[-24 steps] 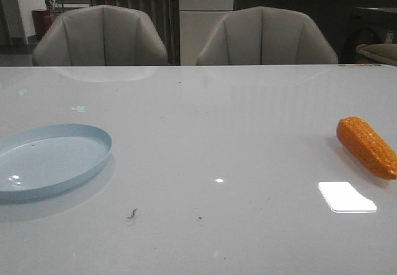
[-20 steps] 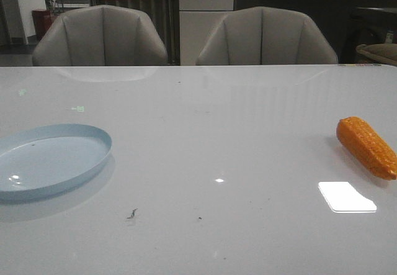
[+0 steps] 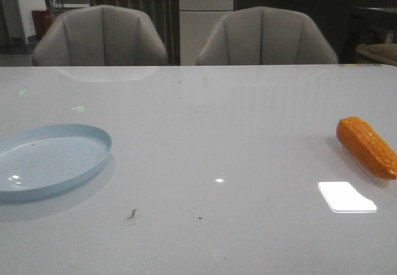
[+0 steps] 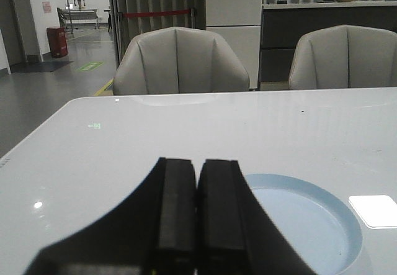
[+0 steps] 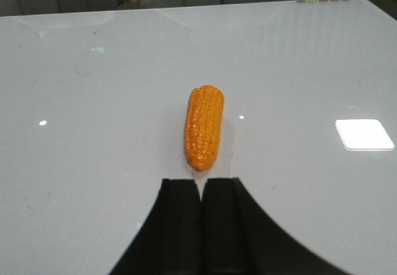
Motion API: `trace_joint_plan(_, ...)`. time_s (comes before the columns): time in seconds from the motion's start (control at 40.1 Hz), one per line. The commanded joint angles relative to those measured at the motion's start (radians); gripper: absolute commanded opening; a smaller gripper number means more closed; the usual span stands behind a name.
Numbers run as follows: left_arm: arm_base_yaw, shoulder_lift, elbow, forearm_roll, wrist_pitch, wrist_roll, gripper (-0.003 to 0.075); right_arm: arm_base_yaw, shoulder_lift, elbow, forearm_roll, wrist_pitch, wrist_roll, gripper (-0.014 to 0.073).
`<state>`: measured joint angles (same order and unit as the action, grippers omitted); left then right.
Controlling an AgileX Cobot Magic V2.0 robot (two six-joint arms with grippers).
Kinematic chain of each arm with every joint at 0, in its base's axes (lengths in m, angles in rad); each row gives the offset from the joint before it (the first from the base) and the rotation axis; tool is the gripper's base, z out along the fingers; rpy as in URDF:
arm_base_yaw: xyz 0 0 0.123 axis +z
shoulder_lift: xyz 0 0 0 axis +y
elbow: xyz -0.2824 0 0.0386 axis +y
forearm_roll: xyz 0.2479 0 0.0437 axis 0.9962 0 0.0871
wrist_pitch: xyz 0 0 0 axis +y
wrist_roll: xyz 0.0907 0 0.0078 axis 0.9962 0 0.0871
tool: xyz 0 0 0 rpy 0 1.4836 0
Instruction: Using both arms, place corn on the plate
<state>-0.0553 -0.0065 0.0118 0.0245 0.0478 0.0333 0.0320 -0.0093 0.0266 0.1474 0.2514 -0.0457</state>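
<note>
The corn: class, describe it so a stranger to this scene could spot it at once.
Start at the white table; the pale blue plate sits at its left edge. At the far right lies the corn, alone. It is the only orange, bumpy, tapered thing there.

A: What's behind the white glossy table [image 3: 205, 132]?

B: Two grey padded armchairs, the left chair [image 3: 99, 36] and the right chair [image 3: 267, 36], pushed up to its far edge.

A: And further back?

B: A white drawer cabinet [image 3: 206, 14] between them, a dark counter [image 3: 310, 2] to the right, a red bin [image 3: 41, 22] far left. A bright rectangle of ceiling light [image 3: 347, 197] reflects on the tabletop.
</note>
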Motion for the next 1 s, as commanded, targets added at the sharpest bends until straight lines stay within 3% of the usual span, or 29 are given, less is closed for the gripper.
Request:
trace_joint_plan(0.0,0.004,-0.020,0.036,0.000,-0.091,-0.011,0.0094,-0.004,-0.025,-0.020,-0.006,-0.083,0.002,0.0055)
trace_joint_plan(0.474,0.004,-0.020,0.036,0.000,-0.105,-0.011,0.0094,-0.004,-0.025,-0.020,-0.007,-0.124,0.002,0.0055)
trace_joint_plan(0.799,0.004,-0.020,0.032,0.000,-0.413,-0.011,0.0094,-0.004,-0.025,-0.020,-0.007,-0.379,0.002,0.0055)
trace_joint_plan(0.973,0.004,-0.020,-0.035,0.000,-0.430,-0.011,0.0094,-0.004,-0.025,-0.076,0.027,-0.463,0.012,0.0055)
